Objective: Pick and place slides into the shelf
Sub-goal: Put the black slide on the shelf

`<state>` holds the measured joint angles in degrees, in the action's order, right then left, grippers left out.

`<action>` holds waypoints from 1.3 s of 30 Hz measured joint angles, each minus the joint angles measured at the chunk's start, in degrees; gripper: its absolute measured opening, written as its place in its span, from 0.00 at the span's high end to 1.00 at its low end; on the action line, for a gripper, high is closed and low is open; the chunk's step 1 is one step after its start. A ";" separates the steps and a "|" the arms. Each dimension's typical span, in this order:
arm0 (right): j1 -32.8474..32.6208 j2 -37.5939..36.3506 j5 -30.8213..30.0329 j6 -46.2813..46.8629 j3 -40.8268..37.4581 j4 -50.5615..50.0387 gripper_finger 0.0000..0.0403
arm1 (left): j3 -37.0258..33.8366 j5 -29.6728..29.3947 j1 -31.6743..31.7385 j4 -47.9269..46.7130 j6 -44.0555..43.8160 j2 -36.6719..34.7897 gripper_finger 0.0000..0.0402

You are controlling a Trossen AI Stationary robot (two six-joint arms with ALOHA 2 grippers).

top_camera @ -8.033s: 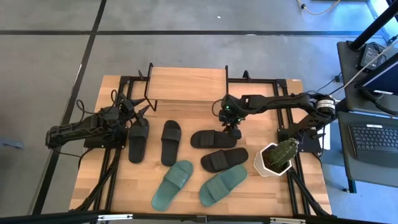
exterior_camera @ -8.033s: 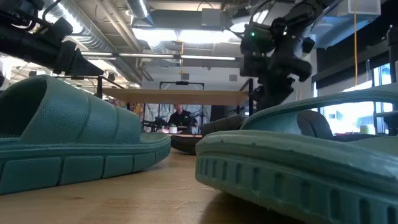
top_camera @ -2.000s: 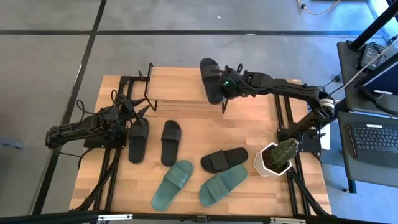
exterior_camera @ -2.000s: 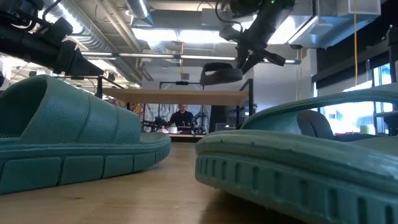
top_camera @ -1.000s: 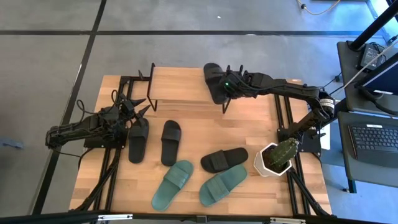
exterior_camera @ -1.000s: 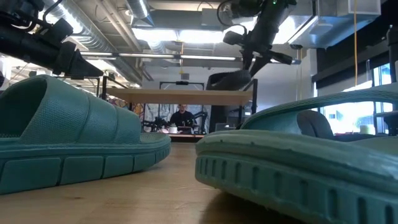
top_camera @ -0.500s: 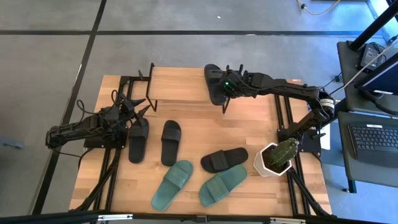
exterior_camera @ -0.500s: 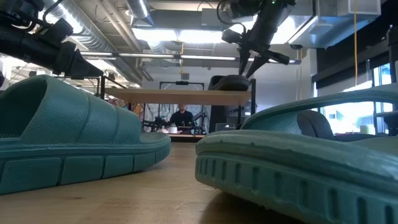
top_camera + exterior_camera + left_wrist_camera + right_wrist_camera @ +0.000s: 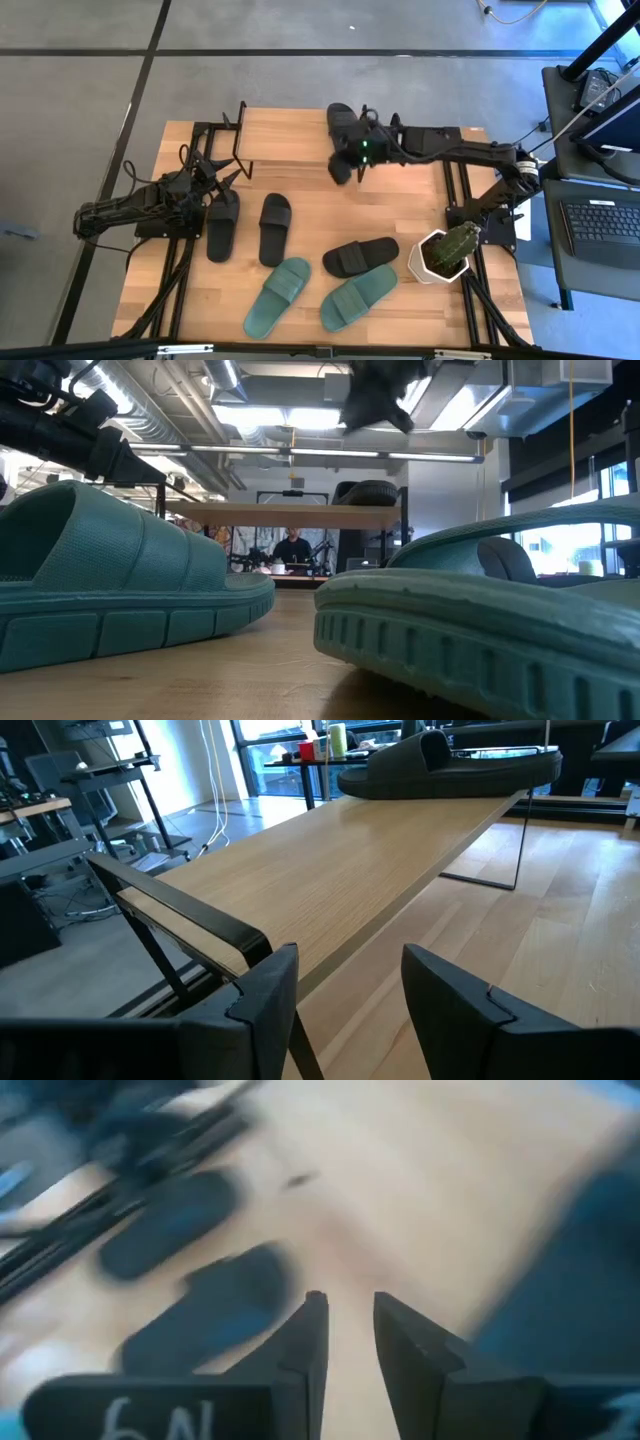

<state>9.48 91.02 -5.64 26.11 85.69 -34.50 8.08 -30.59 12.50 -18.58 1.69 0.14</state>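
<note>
A: One black slide [image 9: 342, 124] is lying on the shelf [image 9: 290, 133], right at its far end, just behind the right gripper [image 9: 345, 168]. Is that gripper carrying anything?

B: Nothing is sitting between its fingers. The right wrist view is showing them slightly parted with only bare wood in the gap, and the slide is sitting clear of them on the board.

A: And the left gripper [image 9: 342, 982]?

B: It is waiting beside the shelf's near end, fingers spread and empty. Ahead of its jaws the board is running away to that same slide at the other end.

A: Five more are waiting on the table, then.

B: Yes. Three black ones, including the closest [image 9: 360, 256] below the right jaws, and two green ones [image 9: 279, 294] further toward the table's front edge.

A: How should the right arm be handling this step?

B: I judge it is in the retreat. It should be lifting well above the strap so a finger is not dragging the slide off the edge, then widening the jaws before coming down over the next black slide, straddling the strap across its width.
</note>
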 joint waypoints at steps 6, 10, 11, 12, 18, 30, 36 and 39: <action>-9.22 0.00 4.24 -5.38 0.07 -1.62 0.79 | 0.00 0.00 0.01 -0.03 0.00 0.00 0.57; -15.19 0.02 4.33 -16.77 0.07 -1.67 0.79 | 0.01 0.00 -0.01 -0.03 0.00 0.00 0.57; -16.45 0.02 4.18 -18.42 0.07 -1.50 0.79 | 0.00 0.00 -0.01 -0.04 0.00 0.00 0.57; -17.45 0.03 3.82 -19.22 0.07 -0.97 0.79 | 0.02 0.00 -0.01 -0.06 0.00 0.00 0.57; -21.19 0.04 2.66 -20.19 0.07 1.75 0.79 | 0.01 0.00 0.01 -0.25 0.00 0.00 0.57; -23.63 0.14 2.58 -23.00 -10.50 7.24 0.79 | 0.00 0.01 -0.01 -0.27 0.00 0.00 0.57; -23.53 0.17 -4.00 -23.65 -17.11 6.84 0.79 | 0.00 0.02 -0.01 -0.28 0.00 0.00 0.57; -23.53 0.17 -5.30 -23.63 -19.27 7.32 0.79 | 0.00 0.00 -0.01 -0.28 0.00 0.00 0.57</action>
<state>-14.04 91.20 -10.95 2.48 66.41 -27.18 8.08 -30.59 12.49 -18.86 1.69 0.14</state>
